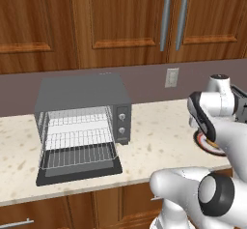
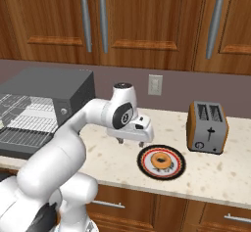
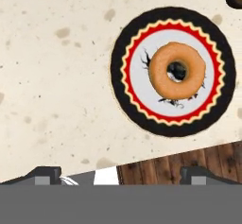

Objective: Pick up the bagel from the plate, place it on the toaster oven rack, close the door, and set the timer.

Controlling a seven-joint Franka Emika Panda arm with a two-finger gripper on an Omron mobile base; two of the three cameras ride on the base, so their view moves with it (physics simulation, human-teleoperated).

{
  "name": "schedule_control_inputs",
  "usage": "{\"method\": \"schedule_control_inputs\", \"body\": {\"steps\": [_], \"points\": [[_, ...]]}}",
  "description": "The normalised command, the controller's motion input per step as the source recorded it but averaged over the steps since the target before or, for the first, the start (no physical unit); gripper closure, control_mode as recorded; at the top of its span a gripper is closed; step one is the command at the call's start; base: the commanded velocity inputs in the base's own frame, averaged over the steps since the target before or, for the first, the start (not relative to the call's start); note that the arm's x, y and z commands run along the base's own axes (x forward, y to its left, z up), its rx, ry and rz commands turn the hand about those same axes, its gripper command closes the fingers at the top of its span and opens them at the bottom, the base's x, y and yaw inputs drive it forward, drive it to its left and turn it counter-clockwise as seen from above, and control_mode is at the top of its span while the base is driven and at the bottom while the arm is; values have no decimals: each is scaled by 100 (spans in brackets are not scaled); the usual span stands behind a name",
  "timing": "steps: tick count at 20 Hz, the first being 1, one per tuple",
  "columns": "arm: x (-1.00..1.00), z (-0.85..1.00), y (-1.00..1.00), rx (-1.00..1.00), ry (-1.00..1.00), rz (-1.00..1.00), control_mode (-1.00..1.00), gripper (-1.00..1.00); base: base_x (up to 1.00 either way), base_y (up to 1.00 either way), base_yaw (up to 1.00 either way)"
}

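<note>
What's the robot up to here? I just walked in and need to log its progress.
The white arm's hand hovers open above the counter, just left of the round red-and-black rimmed plate, holding nothing. The golden-brown ring-shaped bagel lies on that plate, untouched. Farther left, the dark grey boxy toaster oven stands with its door folded down flat and its silvery wire rack pulled out, bare. An orange slot toaster stands to the right.

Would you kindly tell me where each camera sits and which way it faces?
Left base view: behind the arm's left, facing the open toaster oven; arm at lower right.
Right base view: behind its right, facing the bagel on the plate; arm at lower left, hand open.
Hand view: looks down onto plate and bagel.
Both base views share the oven.
</note>
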Motion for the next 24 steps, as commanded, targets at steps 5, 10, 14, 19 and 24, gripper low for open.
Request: {"method": "schedule_control_inputs", "body": {"steps": [5,10,14,19,24], "points": [[14,-30,-43,0,2,0,-100,-100,0,0,0],[25,-26,-30,0,0,0,-100,-100,0,0,0],[29,-28,-21,0,2,0,-100,-100,0,0,0],[32,-28,-13,0,3,0,-100,-100,0,0,0],[40,-26,-18,0,5,0,-100,-100,0,0,0]]}}
